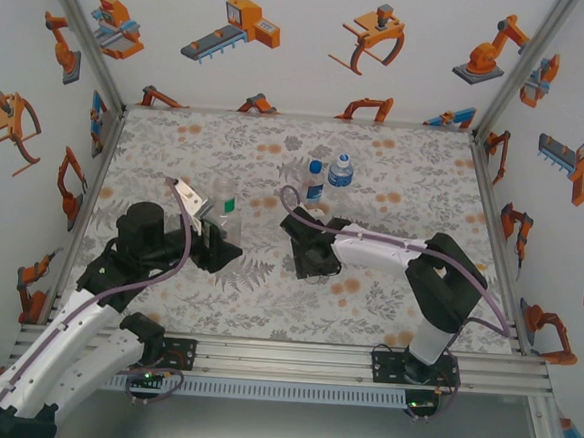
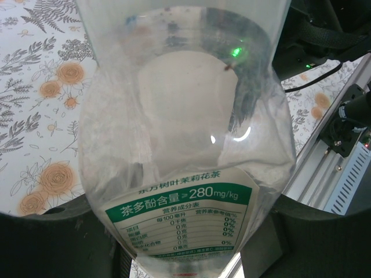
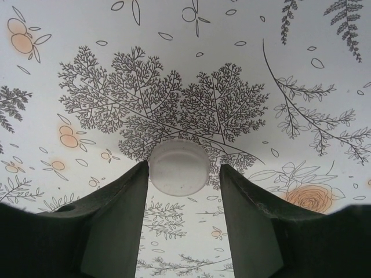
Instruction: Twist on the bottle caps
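Over the floral surface (image 1: 388, 286), our left fingers (image 2: 52, 243) are gripping the slim clear bottle (image 2: 185, 145), its green label reading "280mg/kg". Two blue-labelled bottles (image 1: 314, 184) are standing at the back. Our right fingers (image 3: 116, 220) are standing apart around the white cap (image 3: 178, 167), which is lying on the surface.

Left gripper (image 1: 219, 222) holds a clear bottle (image 1: 225, 200); two blue-labelled bottles (image 1: 314, 184) stand beyond.
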Robot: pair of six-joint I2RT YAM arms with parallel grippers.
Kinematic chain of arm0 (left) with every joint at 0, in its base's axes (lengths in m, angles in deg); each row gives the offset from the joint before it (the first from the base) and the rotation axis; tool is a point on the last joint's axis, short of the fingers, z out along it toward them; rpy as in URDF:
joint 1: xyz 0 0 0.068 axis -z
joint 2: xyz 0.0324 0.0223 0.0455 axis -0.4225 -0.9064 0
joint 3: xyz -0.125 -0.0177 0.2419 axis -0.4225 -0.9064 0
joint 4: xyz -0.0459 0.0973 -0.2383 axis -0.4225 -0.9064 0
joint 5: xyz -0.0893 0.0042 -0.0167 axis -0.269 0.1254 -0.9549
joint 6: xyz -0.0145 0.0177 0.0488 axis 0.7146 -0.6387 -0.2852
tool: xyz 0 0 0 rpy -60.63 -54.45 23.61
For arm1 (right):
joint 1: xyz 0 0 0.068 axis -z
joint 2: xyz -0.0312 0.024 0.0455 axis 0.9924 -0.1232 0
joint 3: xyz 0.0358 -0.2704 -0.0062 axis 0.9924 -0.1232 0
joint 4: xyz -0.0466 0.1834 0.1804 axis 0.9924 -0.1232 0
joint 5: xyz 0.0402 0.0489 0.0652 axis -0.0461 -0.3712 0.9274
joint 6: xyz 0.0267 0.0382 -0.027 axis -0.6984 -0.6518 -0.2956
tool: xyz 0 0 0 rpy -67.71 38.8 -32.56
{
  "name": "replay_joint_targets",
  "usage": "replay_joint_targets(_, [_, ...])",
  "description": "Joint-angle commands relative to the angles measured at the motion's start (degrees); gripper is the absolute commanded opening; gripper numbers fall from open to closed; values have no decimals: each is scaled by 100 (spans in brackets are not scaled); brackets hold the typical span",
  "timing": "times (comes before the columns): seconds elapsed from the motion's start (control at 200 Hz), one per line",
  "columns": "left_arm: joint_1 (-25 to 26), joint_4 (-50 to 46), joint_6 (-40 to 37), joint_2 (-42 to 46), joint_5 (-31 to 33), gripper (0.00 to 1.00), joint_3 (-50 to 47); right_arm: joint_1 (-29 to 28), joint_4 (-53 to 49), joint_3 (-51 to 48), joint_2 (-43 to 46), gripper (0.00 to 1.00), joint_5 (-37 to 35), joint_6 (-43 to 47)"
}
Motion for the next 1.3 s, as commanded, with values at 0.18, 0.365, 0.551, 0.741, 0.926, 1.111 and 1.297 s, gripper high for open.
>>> replay_joint_targets(0.18, [22,63,5,-58,8,15,35,-42,163,-188,281,48,49,-104])
replay_joint_targets(0.365, [26,61,28,-65,22,15,35,-37,235,-221,169,49,86,-95])
replay_joint_targets(0.551, [21,76,42,-77,64,15,45,-39,325,-235,114,48,132,-113])
replay_joint_targets(0.741, [24,82,60,-142,43,15,61,-39,343,-270,96,48,135,-108])
replay_joint_targets(0.926, [21,82,74,-157,56,15,62,-42,343,-324,79,48,137,-127])
replay_joint_targets(1.111, [26,93,75,-185,74,15,65,-35,369,-364,78,45,118,-130])
replay_joint_targets(1.297, [22,116,72,-229,65,15,83,-38,418,-377,74,45,85,-130])
